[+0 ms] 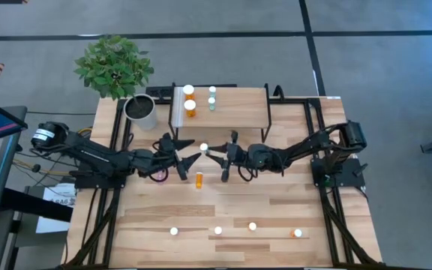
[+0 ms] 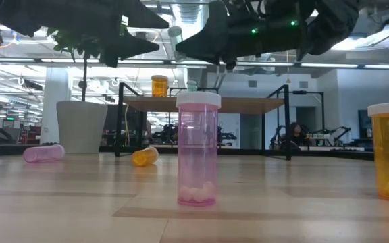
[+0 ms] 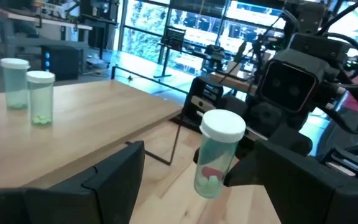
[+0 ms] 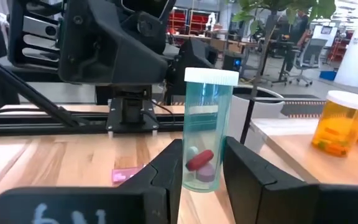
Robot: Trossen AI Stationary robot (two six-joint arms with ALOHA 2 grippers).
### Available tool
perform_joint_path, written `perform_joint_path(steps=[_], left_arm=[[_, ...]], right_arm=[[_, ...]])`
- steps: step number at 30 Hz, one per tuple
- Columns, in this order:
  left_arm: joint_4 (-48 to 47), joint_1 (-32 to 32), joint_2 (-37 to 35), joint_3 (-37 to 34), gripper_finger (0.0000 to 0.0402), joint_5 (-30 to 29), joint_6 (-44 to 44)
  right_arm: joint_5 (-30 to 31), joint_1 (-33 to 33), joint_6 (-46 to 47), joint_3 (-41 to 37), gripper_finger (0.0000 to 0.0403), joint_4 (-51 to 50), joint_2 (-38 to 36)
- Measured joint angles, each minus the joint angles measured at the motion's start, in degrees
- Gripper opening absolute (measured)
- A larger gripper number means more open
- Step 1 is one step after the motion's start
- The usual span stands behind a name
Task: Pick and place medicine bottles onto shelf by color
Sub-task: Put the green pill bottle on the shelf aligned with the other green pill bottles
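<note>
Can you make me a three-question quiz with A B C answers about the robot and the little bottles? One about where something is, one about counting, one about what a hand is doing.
1. Where is the teal bottle with the white cap?
A. lying on the table
B. between the right gripper's jaws
C. inside the plant pot

2. How many orange bottles stand on the shelf?
A. two
B. five
C. none

3. What is the left gripper doing?
A. squeezing a pink bottle
B. resting on the shelf
C. open, holding nothing, close to the teal bottle

Answers:
1. B, the right wrist view shows both jaws pressed on its sides.
2. A, the high view shows two orange bottles at the shelf's left end.
3. C, the left wrist view shows its jaws spread apart with the bottle ahead of them.
</note>
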Motion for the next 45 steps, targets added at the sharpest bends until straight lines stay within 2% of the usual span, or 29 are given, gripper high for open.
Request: perform_joint_path(steps=[10, 18, 40, 45], left_arm=[[-0.04, 0.0, 0.0, 0.0, 0.029, 2.42, 2.26], [-0.08, -0.07, 0.0, 0.0, 0.029, 10.89, 5.24], [2.5, -1.75, -0.02, -0.02, 0.029, 12.23, 14.67], [3.42, -0.17, -0.02, -0.02, 0.029, 15.63, 14.4]], right_arm=[[-0.92, 0.55, 0.44, 0.0, 0.0119, -1.2, 0.0], [-2.98, 4.0, -1.02, 0.0, 0.0119, -1.29, 0.0], [-3.08, 4.52, -1.03, 0.0, 0.0119, -1.0, 0.0], [-3.08, 4.48, -1.03, 0.0, 0.0119, -1.01, 0.0]])
